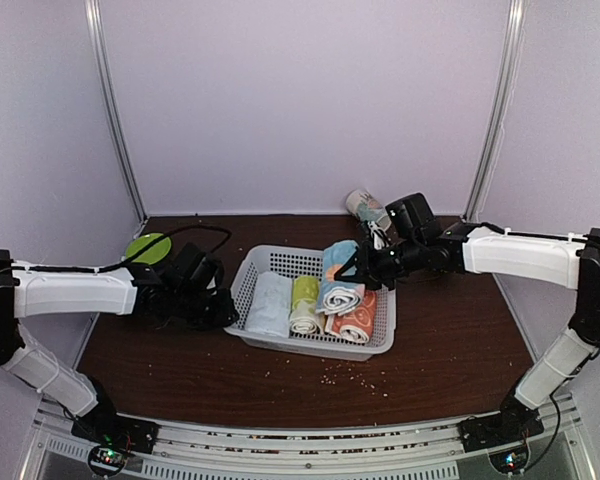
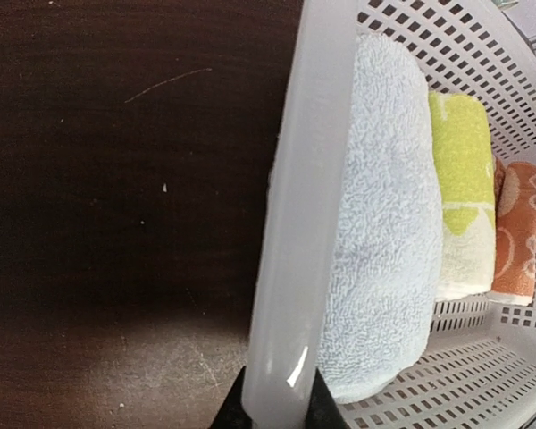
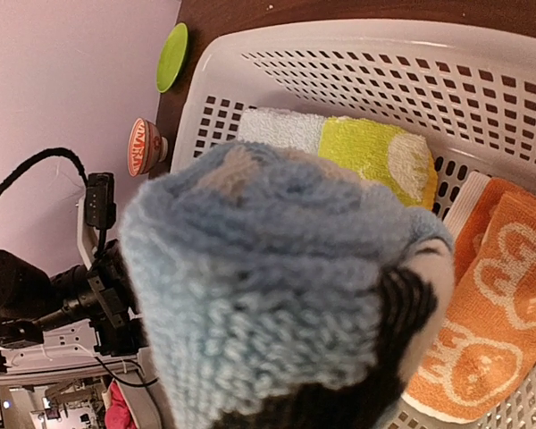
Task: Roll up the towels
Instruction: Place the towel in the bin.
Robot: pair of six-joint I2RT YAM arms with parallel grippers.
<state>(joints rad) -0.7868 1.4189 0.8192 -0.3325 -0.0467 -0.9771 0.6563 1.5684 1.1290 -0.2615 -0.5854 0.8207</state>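
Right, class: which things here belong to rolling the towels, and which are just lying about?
Job: light blue towel, held in the right tool; peach-orange towel; pale rolled towel; yellow-green rolled towel; basket, rim gripped by the left tool.
Lying about: green plate; small patterned bowl.

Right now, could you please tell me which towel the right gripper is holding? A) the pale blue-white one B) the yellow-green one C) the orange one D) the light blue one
D: in the right wrist view the light blue towel sits clamped in the right gripper, close to the lens, while the other three lie in the basket.
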